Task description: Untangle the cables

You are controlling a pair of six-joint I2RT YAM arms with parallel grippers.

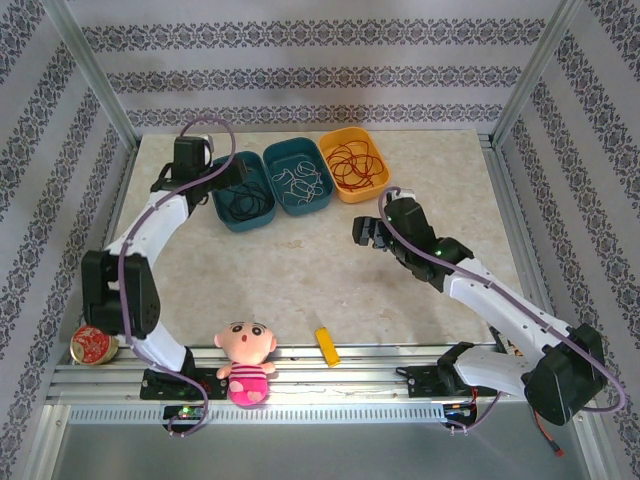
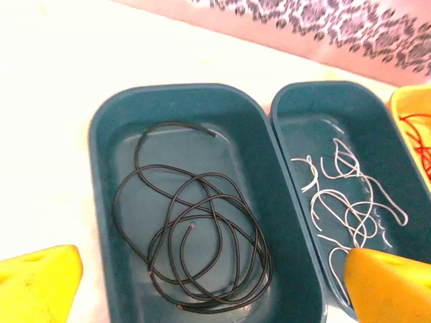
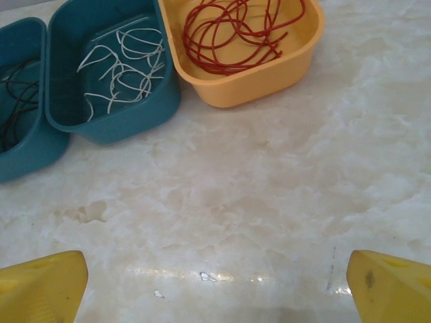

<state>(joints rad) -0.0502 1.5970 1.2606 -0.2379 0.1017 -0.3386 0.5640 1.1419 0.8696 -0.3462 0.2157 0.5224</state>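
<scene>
The cables lie sorted in three bins at the back of the table. Black cables [image 2: 195,235] coil in the left teal bin [image 1: 243,193], white cables [image 2: 347,202] curl in the middle teal bin [image 1: 298,178], and red cables [image 3: 229,30] loop in the yellow bin [image 1: 353,163]. My left gripper [image 2: 215,289] hovers open above the black cables, holding nothing. Over bare marble in front of the bins, my right gripper [image 3: 215,289] is open too and holds nothing; its yellow fingertips [image 3: 40,286] show at the frame's lower corners.
At the table's near edge sit a doll [image 1: 245,360], a small yellow block [image 1: 326,346] and a red round object [image 1: 93,345]. Metal frame posts stand at the back corners. The marble between the bins and the near edge is open.
</scene>
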